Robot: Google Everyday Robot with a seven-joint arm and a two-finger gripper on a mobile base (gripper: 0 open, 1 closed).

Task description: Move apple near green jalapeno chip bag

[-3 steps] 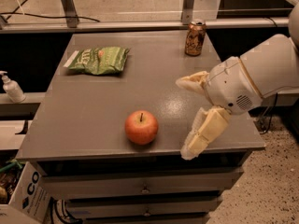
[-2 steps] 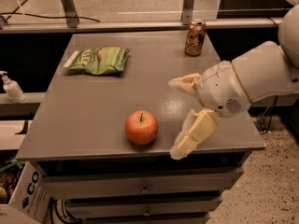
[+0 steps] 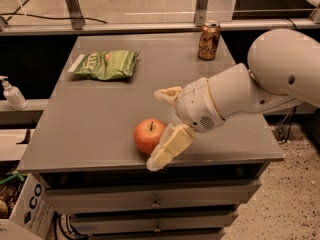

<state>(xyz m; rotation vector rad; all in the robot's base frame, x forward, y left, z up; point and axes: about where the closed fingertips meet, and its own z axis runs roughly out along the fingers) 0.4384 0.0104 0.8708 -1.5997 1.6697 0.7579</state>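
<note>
The red-orange apple [image 3: 149, 135] sits near the front edge of the grey table [image 3: 100, 119]. My gripper [image 3: 159, 129] is open, right beside the apple on its right. One cream finger [image 3: 169, 145] lies along the apple's front right side, the other finger [image 3: 167, 94] reaches behind it. The apple stands between the two fingers, and I cannot tell whether either touches it. The green jalapeno chip bag [image 3: 106, 64] lies flat at the table's back left, well apart from the apple.
A brown drink can [image 3: 209, 40] stands at the back right of the table. A white pump bottle [image 3: 12, 94] stands on a ledge to the left. A cardboard box [image 3: 25, 209] sits on the floor at lower left. Drawers run under the table front.
My gripper has moved left across the table's front toward the apple, from well to its right to straddling it. The apple, bag and can have not moved.
</note>
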